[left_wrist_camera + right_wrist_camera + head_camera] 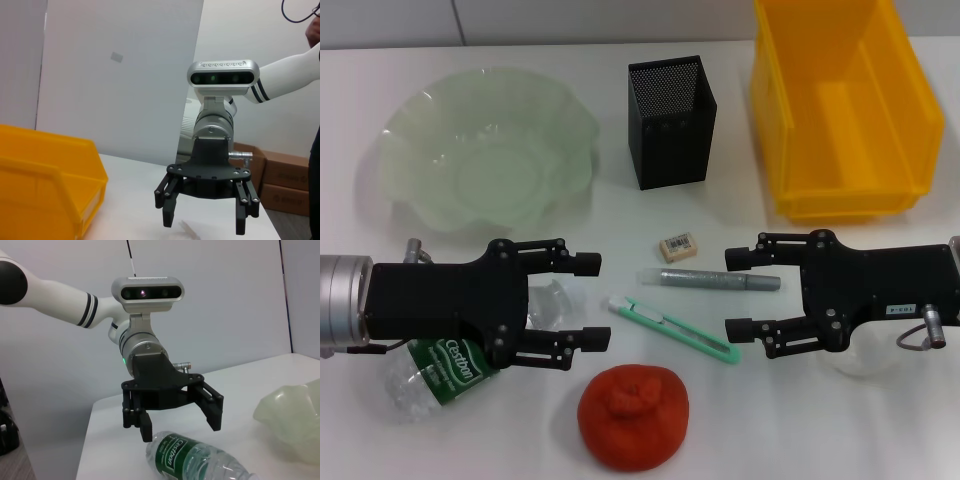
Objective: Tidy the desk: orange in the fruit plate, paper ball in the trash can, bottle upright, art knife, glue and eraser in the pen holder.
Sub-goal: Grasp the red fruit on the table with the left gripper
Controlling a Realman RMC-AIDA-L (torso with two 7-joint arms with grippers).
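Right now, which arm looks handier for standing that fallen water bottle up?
The left. Its open end effector hangs directly above the lying bottle, as the right wrist view confirms. The right end effector, also open, sits across the desk over the glue stick.

This looks like a robotics lab or test room set up as a mock office desk — a plain white counter (880, 430) with bare white wall panels (120, 75) standing behind it. Toward the counter's far edge sit a black mesh pen holder (671, 122) and, at the far right corner, a yellow plastic storage bin (845, 105). Beyond the counter's edge, brown cardboard boxes (282, 172) are stacked against the wall, and a dark cable (295, 10) hangs overhead — storage and wiring typical of a working lab rather than a home.
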